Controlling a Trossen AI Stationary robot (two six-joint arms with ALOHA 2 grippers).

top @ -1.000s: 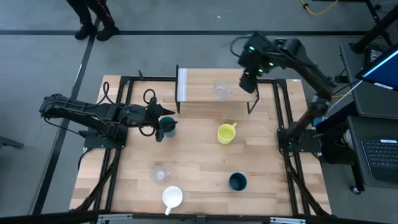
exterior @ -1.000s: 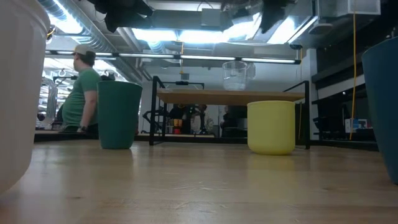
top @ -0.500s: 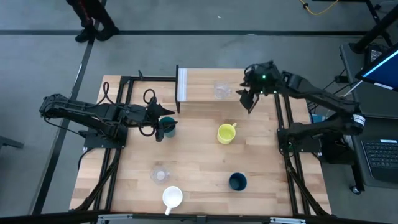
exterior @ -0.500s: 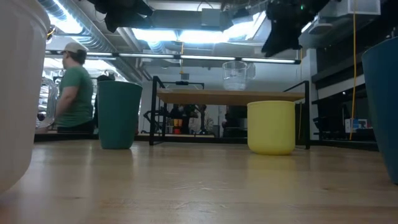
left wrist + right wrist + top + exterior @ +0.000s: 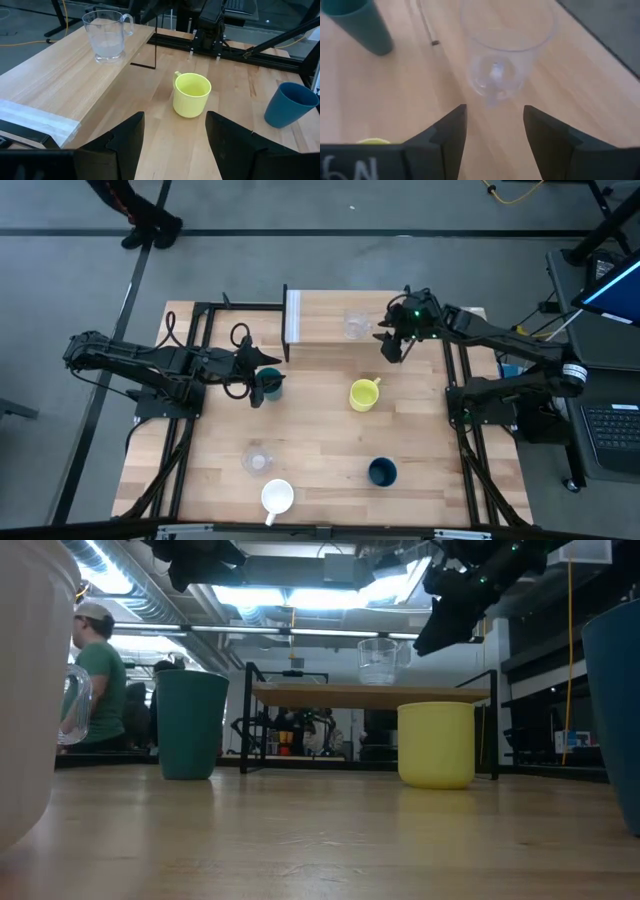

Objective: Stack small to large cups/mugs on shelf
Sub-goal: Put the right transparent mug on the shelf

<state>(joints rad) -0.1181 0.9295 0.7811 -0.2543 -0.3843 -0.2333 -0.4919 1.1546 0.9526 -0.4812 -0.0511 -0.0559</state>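
The right claw (image 5: 390,345) hangs over the shelf (image 5: 330,340) near its right end, fingers parted and holding nothing. The clear cup (image 5: 356,326) stands upright on the shelf top just beside it, at about ten o'clock from the claw in the high view, not touching. The right arm reaches in from the tabletop's (image 5: 320,450) right edge, stretched leftward over the shelf.

The left claw (image 5: 262,375) hangs high at the tabletop's left-middle, fingers spread wide and empty, above the teal-green cup (image 5: 270,385). The yellow mug (image 5: 363,394) stands at three o'clock from it, well apart. A second clear cup (image 5: 258,460), the white mug (image 5: 277,498) and the dark navy cup (image 5: 382,472) stand nearer the front edge.
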